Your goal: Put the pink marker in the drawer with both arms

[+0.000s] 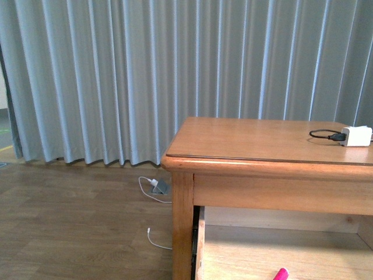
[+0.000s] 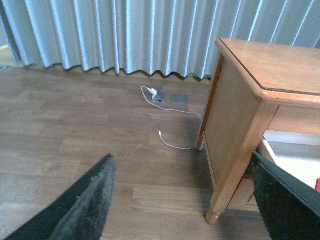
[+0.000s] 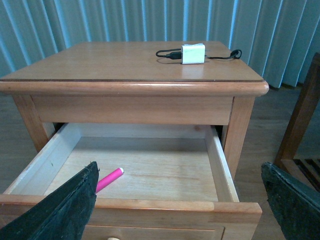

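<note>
Pink marker point(image 3: 110, 179) lying inside open drawer point(image 3: 220, 167); left fingers point(image 2: 82, 207) spread, empty; right fingers point(image 3: 67, 210) spread, empty.

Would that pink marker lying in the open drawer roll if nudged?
Probably yes: the pink marker is a smooth round cylinder lying flat on the bare wood floor of the drawer. It looks small, rigid and likely light, so a gentle push should move it.

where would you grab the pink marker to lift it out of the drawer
Grip the marker across its barrel near the middle, coming straight down through the open top of the drawer. It lies flat and slantwise on the drawer floor, away from the walls where visible, so fingers turned across its length can close on its two long sides.
</note>
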